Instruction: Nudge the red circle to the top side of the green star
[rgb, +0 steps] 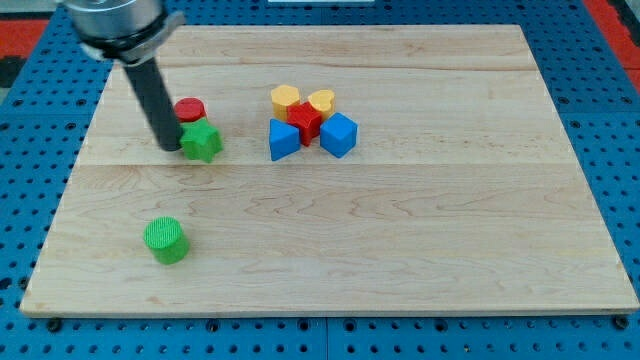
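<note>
The red circle (190, 110) lies on the wooden board (400, 250), just above the green star (201, 141) and touching or nearly touching its top edge, slightly to its left. My tip (170, 148) rests on the board right at the star's left side, below and left of the red circle. The dark rod rises from there toward the view's top left.
A green cylinder (165, 240) stands at the lower left. A cluster sits at mid-board: a yellow hexagon (285, 99), a yellow heart (321, 101), a red star (306, 121), a blue triangle (283, 140) and a blue cube (339, 134).
</note>
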